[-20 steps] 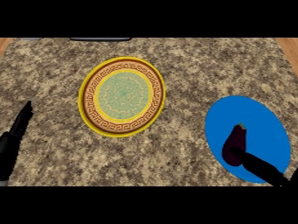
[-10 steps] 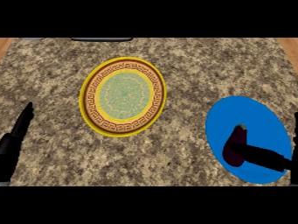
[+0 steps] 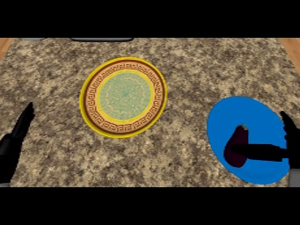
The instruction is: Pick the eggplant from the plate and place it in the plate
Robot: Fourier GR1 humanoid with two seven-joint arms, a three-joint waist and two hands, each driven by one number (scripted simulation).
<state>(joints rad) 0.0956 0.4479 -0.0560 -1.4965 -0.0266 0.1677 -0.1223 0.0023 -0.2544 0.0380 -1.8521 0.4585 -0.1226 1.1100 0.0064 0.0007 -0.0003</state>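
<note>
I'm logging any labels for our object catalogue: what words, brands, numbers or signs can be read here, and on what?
None: no words, numbers or brand marks show anywhere.
Patterned plate: only a key-pattern border and a green centre design, no lettering.
Blue plate: plain.
Eggplant: unmarked.
Counter: speckled stone, no signs.

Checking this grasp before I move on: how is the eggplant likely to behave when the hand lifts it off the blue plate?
The eggplant looks smooth and dark, so it may slip. Its long rounded body probably rolls if nudged on the blue plate. It likely stays stiff when lifted. The right hand has a digit across it.
</note>
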